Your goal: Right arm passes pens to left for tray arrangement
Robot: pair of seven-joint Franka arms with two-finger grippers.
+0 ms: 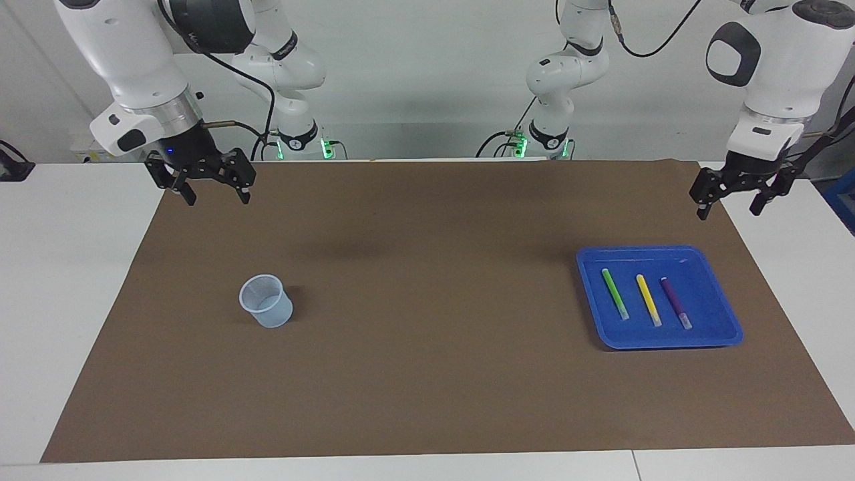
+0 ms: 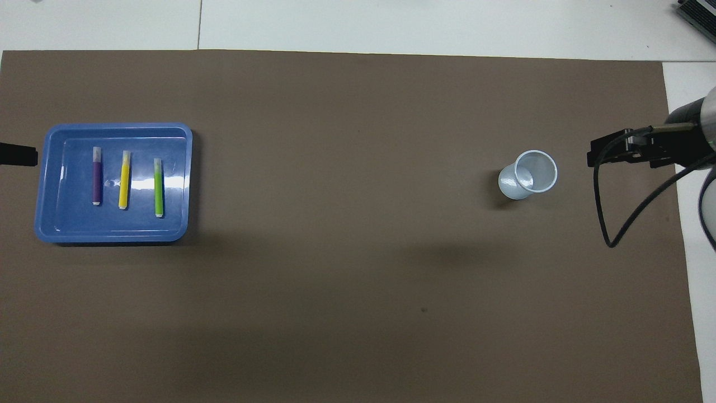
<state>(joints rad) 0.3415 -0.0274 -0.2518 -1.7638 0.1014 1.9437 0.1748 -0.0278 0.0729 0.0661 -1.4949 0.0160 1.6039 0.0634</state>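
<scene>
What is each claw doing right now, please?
Left claw: open, empty, raised beside the blue tray.
Right claw: open, empty, waiting over the mat's corner.

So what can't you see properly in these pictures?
- Left gripper: overhead view's edge cuts off all but a dark tip.
- Right gripper: overhead view shows it side-on, fingers hidden.
- Pens: any writing too small, both views.
- Cup: bottom unclear, both views.
</scene>
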